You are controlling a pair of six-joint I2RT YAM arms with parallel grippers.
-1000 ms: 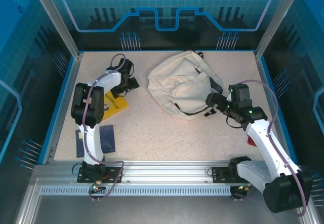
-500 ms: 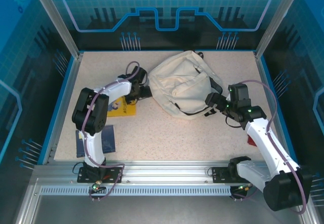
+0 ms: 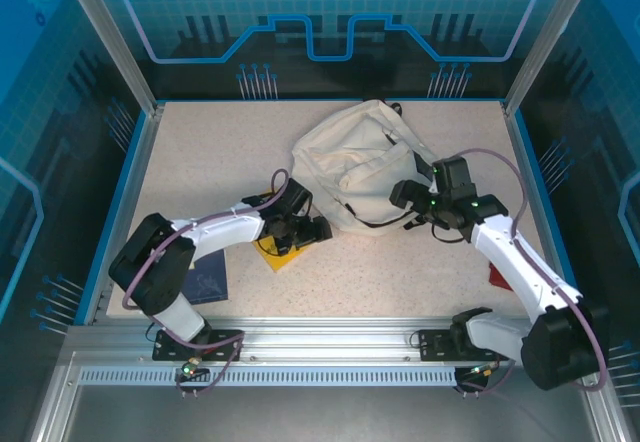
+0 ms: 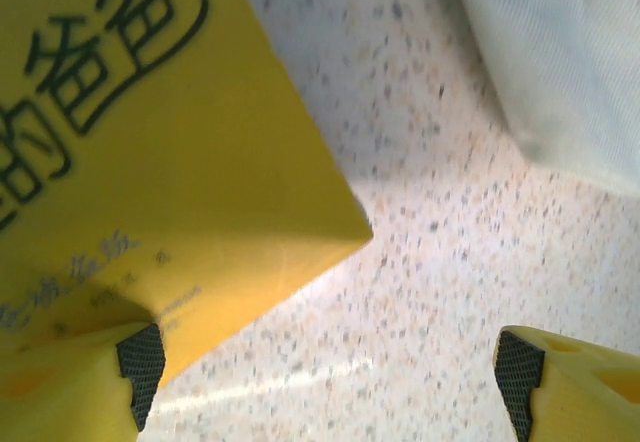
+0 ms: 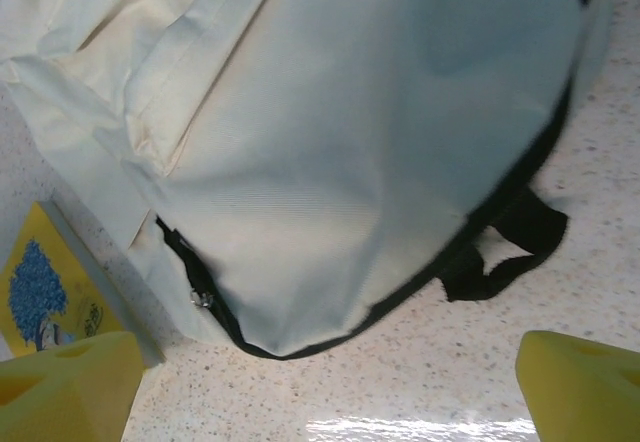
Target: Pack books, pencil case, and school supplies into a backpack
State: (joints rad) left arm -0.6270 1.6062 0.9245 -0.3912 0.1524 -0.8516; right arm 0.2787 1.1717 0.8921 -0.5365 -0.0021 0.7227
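Tabletop (image 3: 400, 272) speckled and pale, and sitting big at its far middle is the cream backpack (image 3: 355, 167), slumped on its side, flap folded, dark zipper line along its near edge.

Over to the arms. From the overhead camera the left arm reaches right across the table, low, ending just short of the backpack's near-left corner. Left gripper (image 4: 330, 377): jaws spread wide, bare table between them, nothing clamped. The right arm angles in from the right, and the right gripper (image 5: 320, 382) hangs over the backpack's right end, jaws wide apart too, gripping nothing, cream fabric spread below them.

Now the books. A yellow book (image 4: 150, 162) lies flat on the table just beside the left gripper, near the backpack but apart from it. On the wrist camera its dark printed characters are plain, and its corner runs down to the left fingertip (image 4: 135, 362); whether pad and cover touch, I can't tell. On the right wrist camera a yellow cover (image 5: 40, 297) with a blue tree picture shows at lower left, close by the backpack's edge. A dark book (image 3: 207, 277) lies flat near the left arm's base, well apart from the backpack.

Smaller still: a black strap loop (image 5: 510, 247) trails from the backpack onto the table, and a small metal zipper pull (image 5: 200, 297) hangs on the dark zipper.
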